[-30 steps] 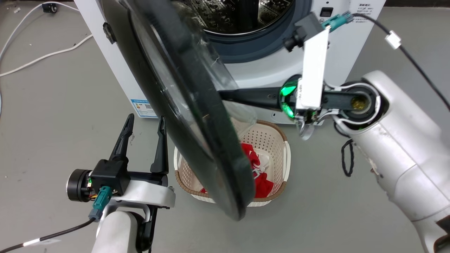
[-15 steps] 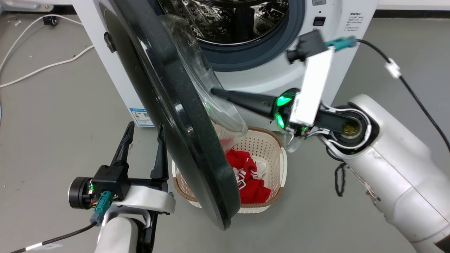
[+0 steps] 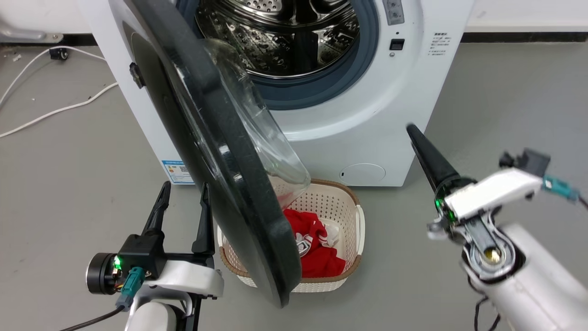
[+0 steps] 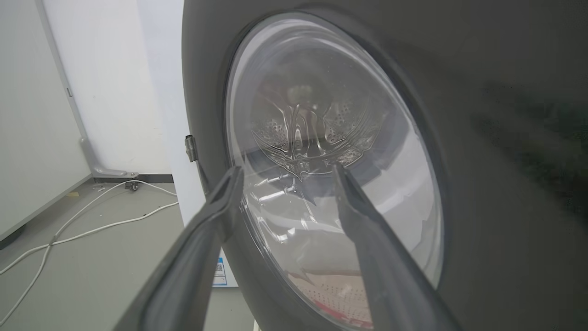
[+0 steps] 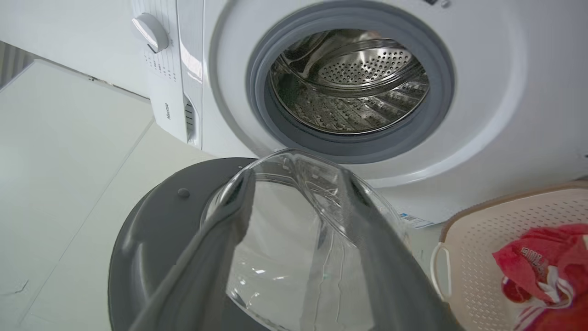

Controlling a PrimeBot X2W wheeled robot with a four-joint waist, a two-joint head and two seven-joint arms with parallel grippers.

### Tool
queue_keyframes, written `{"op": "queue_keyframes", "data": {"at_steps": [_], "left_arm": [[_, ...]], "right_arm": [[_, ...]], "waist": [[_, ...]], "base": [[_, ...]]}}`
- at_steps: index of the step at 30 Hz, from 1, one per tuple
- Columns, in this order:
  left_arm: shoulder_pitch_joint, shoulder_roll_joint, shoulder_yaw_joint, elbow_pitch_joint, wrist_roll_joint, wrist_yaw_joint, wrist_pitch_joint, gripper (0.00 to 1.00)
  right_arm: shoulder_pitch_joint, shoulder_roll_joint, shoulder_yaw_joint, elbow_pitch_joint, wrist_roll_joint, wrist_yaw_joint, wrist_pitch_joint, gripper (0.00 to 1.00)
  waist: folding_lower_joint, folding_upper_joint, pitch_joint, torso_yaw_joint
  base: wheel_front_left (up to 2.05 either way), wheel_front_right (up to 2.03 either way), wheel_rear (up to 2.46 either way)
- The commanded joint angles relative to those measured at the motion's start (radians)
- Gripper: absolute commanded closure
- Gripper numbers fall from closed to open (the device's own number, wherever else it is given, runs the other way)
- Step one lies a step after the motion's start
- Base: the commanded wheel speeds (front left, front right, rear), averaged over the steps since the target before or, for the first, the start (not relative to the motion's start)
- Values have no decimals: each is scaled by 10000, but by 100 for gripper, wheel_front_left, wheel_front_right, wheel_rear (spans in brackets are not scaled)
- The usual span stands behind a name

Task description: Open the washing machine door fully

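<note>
- Left gripper [image 3: 185,186] low at the left of the head view, with two dark fingers spread apart and empty, pointing up alongside the outer face of the washing machine door [image 3: 239,197].
- Same left gripper [image 4: 288,169] in the left wrist view, fingers wide apart before the door's round window; contact with the door impossible to tell.
- Right gripper [image 3: 413,135] at the lower right of the head view, seen edge-on as one long dark finger, well apart from the door and near the white washing machine [image 3: 349,133].
- In the right wrist view, fingers [image 5: 216,257] parted and empty, aimed at the door's inner side.
- Washing machine door swung out on the robot's left side of the machine, standing at a slant, partly open, with its glass bowl [image 3: 266,142] bulging toward the machine front.
- Steel drum [image 3: 285,37] exposed behind the door, ringed by the grey rubber seal [image 3: 330,89].
- Cream perforated basket [image 3: 359,220] on the grey floor [image 3: 482,92] just before the machine, below the round filter cap [image 3: 363,174], partly hidden by the door's lower edge in the head view.
- Red garment [image 3: 317,257] inside the basket.
- White cables [image 3: 55,110] on the floor at the left.
</note>
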State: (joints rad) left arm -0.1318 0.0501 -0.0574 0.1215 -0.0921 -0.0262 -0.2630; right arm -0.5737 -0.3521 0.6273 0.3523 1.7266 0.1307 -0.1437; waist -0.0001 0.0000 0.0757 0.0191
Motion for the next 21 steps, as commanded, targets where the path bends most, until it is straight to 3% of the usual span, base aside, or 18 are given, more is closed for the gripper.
{"op": "queue_keyframes", "data": {"at_steps": [1,8,11,16,21], "left_arm": [[105,4,34,-6,49,0,-26,0],[250,4,177,-16,94,-20,-26,0],[273,3,223,-33,93,10,-26,0],[363,6,302,-47,92,40,-26,0],[387,4,280,-34,57,58,-26,0]], "right_arm": [[390,0,-66,31,-69,0,-365,0],[2096,275,-1012,224,-644,0,-1188,0],[2651,542,-2536,288,-1728,0,-1205,0],[3583,1460,-5415,-270,-6366,0,-1207,0],[4515,2664,-7572,-2184,-11620,-1,-1211,0]], "waist": [[1,0,-42,-61],[1,0,-105,-251],[1,0,-129,-317],[1,0,-169,-389],[1,0,-238,-362]], "base": [[0,0,0],[0,0,0],[0,0,0],[0,0,0],[0,0,0]]}}
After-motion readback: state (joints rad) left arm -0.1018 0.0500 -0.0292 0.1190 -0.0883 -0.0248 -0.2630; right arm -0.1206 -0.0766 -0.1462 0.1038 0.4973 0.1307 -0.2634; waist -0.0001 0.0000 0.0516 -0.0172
